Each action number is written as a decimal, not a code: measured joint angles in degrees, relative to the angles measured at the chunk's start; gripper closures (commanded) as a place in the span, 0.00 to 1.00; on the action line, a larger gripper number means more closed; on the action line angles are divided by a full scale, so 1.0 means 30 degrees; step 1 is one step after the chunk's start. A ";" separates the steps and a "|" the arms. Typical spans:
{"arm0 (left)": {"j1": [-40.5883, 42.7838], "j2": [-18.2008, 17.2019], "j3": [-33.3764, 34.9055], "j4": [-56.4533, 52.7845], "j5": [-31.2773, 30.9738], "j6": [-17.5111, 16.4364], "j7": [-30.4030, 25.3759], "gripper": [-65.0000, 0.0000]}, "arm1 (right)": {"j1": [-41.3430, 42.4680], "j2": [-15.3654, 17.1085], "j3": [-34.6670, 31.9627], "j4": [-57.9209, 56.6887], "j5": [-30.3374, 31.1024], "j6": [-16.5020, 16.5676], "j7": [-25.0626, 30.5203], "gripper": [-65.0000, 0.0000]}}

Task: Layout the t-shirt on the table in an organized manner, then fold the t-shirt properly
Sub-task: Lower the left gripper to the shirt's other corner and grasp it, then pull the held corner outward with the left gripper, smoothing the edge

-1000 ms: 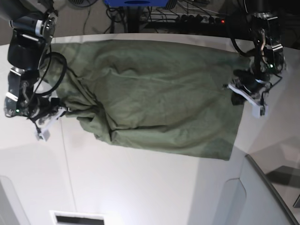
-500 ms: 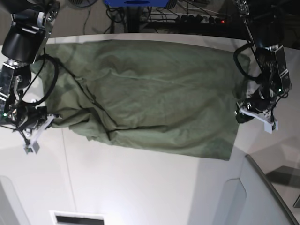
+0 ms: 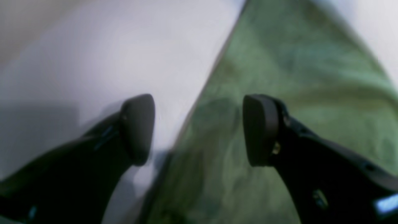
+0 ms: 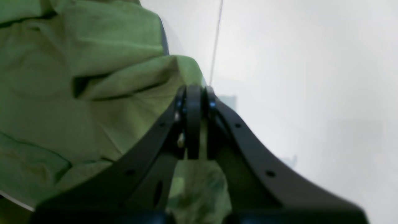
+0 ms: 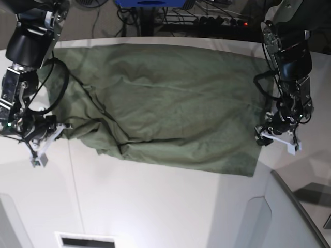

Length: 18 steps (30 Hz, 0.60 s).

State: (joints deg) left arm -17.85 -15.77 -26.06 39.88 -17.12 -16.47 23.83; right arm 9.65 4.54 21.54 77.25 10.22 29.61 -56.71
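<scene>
Two pincers: left [image 3: 199,130] spread over blurred t-shirt [image 5: 165,103] edge, right [image 4: 194,121] pinching it.

The t-shirt [image 5: 165,106] lies spread on the table [image 5: 155,206], reaching its far edge. The right gripper [image 5: 54,132] sits at the shirt's left side, the left gripper [image 5: 269,137] beside its right edge.

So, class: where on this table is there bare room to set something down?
The widest bare patch of the table lies in front of the t-shirt's near hem, between the thin seam line and the grey panel. It is crowded at both shirt ends, around the right gripper and the left gripper.
</scene>
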 measured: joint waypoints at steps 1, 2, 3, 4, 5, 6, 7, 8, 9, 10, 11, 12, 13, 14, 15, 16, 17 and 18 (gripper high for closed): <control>-0.0087 -0.0015 0.0000 -0.0211 0.0233 -0.0007 -0.0175 0.35 | -0.0022 0.0000 0.0000 0.0000 0.0015 0.0000 0.0015 1.00; -0.0160 -0.0022 0.0000 -0.0364 0.0313 -0.0007 -0.0240 0.38 | -0.0022 -0.0007 0.0000 0.0000 0.0015 0.0007 0.0029 1.00; -0.0189 0.0022 0.0000 -0.0430 0.0306 0.0000 -0.0313 0.45 | 0.0000 0.0000 0.0000 0.0000 0.0007 0.0000 0.0029 1.00; -0.0175 0.0095 0.0000 -0.0408 0.0335 0.0036 -0.0364 0.56 | 0.0036 0.0007 0.0000 0.0000 0.0015 0.0000 0.0036 1.00; -0.0109 0.0138 0.0000 -0.0401 0.0401 0.0058 -0.0474 0.72 | 0.0036 0.0007 0.0000 0.0000 0.0015 0.0000 0.0044 1.00; -0.0036 0.0189 0.0000 -0.0415 0.0313 0.0051 -0.0474 0.93 | 0.0036 0.0000 0.0000 0.0000 0.0015 0.0007 0.0036 1.00; -0.0022 0.0219 -0.0007 -0.0430 0.0335 0.0058 -0.0357 1.00 | 0.0029 0.0000 0.0000 0.0000 0.0015 0.0007 0.0036 1.00; 0.0015 0.0233 0.0000 -0.0423 0.0372 0.0051 -0.0386 1.00 | 0.0015 0.0000 0.0000 0.0000 0.0015 0.0007 0.0036 1.00; 0.0022 0.0240 0.0000 -0.0423 0.0357 0.0051 -0.0379 1.00 | 0.0000 0.0007 0.0000 0.0000 0.0015 0.0000 0.0036 1.00; 0.0087 0.0233 0.0000 -0.0386 0.0357 0.0051 -0.0379 1.00 | -0.0015 0.0007 0.0000 0.0000 0.0007 0.0007 0.0036 1.00; 0.0226 0.0233 0.0000 -0.0168 0.0364 0.0051 -0.0262 1.00 | -0.0022 0.0000 0.0000 0.0000 0.0007 0.0000 0.0036 1.00; 0.0525 0.0284 0.0007 0.0401 0.0452 0.0015 0.0080 1.00 | -0.0022 0.0000 0.0007 0.0000 0.0015 0.0007 0.0044 1.00; 0.1005 0.0379 0.0044 0.1282 0.0503 0.0000 0.0423 1.00 | -0.0022 0.0000 0.0036 0.0000 0.0007 0.0000 0.0044 1.00; 0.1632 0.0466 0.0277 0.2397 0.0685 0.0095 0.0488 1.00 | -0.0022 0.0015 0.0036 0.0000 -0.0007 0.0000 0.0051 1.00; 0.2382 0.0466 0.0729 0.3534 0.0648 0.0109 0.0641 1.00 | -0.0022 0.0015 0.0036 0.0007 -0.0044 0.0000 0.0109 1.00; 0.3118 0.0459 0.1122 0.4765 0.0627 0.0080 0.1304 1.00 | -0.0036 0.0007 0.0036 0.0007 0.0015 0.0015 0.0131 1.00; 0.3694 0.0474 0.1341 0.5945 0.0685 0.0109 0.2062 1.00 | -0.0051 0.0015 0.0036 0.0015 0.0000 0.0000 0.0095 1.00; 0.4153 0.0525 0.1399 0.7089 0.0685 0.0051 0.2696 1.00 | -0.0051 0.0015 0.0036 0.0007 -0.0007 0.0000 0.0102 1.00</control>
State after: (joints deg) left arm -5.39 -14.20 -21.87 61.14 -15.07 -16.32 31.92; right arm 9.50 4.58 21.65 77.28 10.20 29.61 -56.40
